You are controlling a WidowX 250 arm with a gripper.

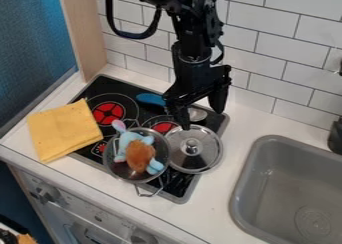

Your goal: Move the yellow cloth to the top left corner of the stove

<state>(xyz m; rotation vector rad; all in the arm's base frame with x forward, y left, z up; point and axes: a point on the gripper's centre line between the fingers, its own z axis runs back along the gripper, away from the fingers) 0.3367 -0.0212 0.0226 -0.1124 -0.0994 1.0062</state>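
Note:
The gripper (202, 119) hangs over the back right part of the stove, right of the yellow cloth and well apart from it. Its two fingers are spread, so it is open, above the metal bowl of a blue-handled spoon and the back of the pot lid. The folded yellow cloth (65, 130) lies flat at the left, partly on the white counter and partly over the stove's left edge. The black stove (100, 88) has red burner rings; its back left corner is bare.
A metal pot (119, 174) holding a blue and brown plush toy (140, 154) stands mid-stove, beside a silver lid (194, 147). Behind them is the blue-handled spoon. A grey sink (267, 188) is at right, a tiled wall behind.

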